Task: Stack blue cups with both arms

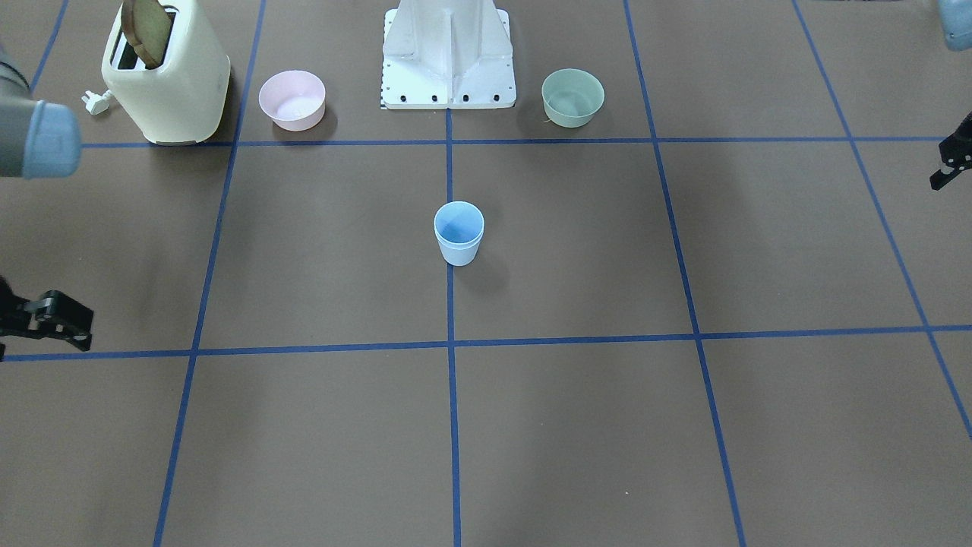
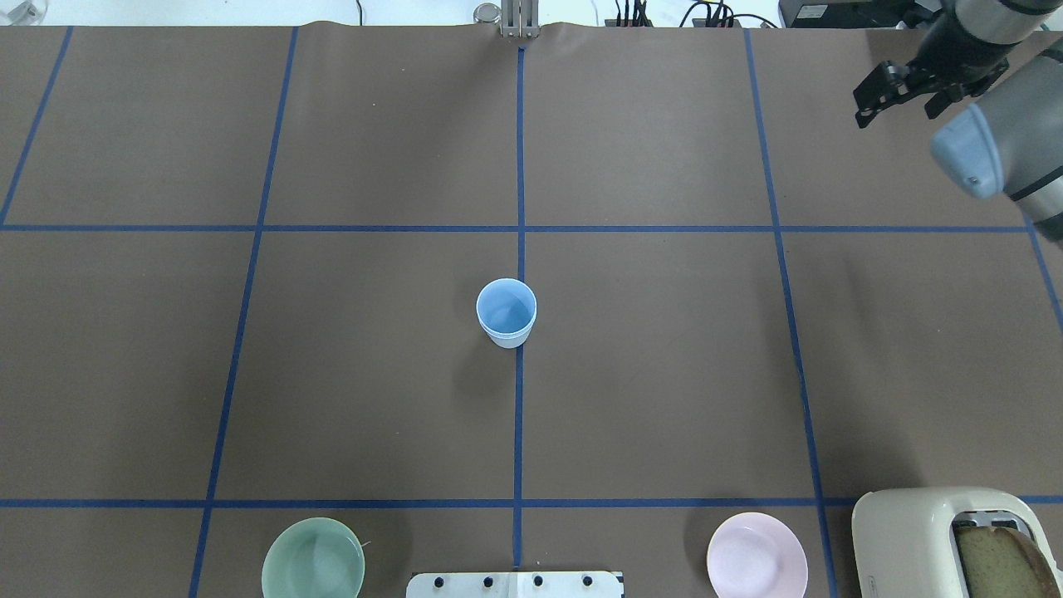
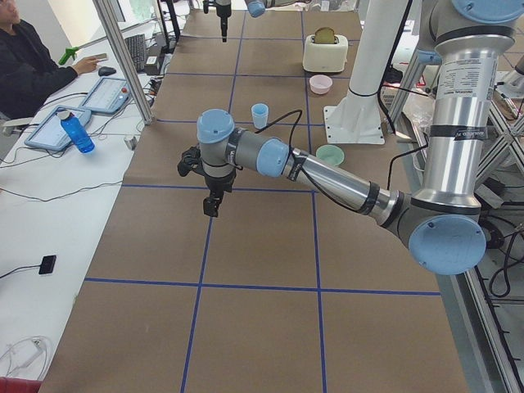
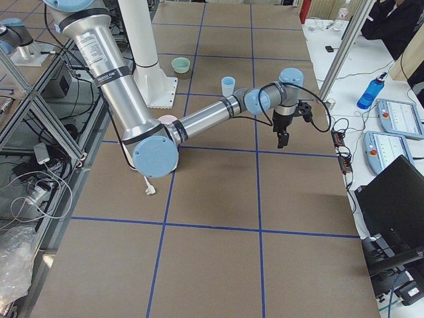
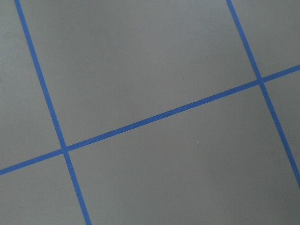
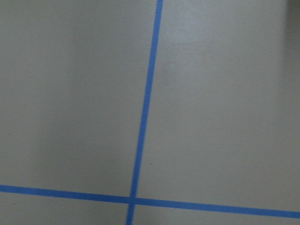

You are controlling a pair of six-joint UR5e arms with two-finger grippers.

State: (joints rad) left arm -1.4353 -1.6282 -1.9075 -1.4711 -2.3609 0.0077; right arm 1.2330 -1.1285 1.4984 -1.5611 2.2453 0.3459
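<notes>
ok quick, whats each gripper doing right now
Left gripper: open, holding nothing.
Right gripper: open, holding nothing.

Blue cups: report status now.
Right gripper open, left gripper open, both far off. Blue cups nested, upright, mid-table. Pink bowl, mint-green bowl, toaster stand well aside.

The stacked cups (image 2: 507,314) stand alone mid-table, bare mat (image 2: 664,374) all round them for my jaws. Well apart, along my base edge, stand the green bowl (image 2: 313,558), pink bowl (image 2: 756,555), toaster (image 2: 913,540) and pedestal (image 2: 515,584).
</notes>
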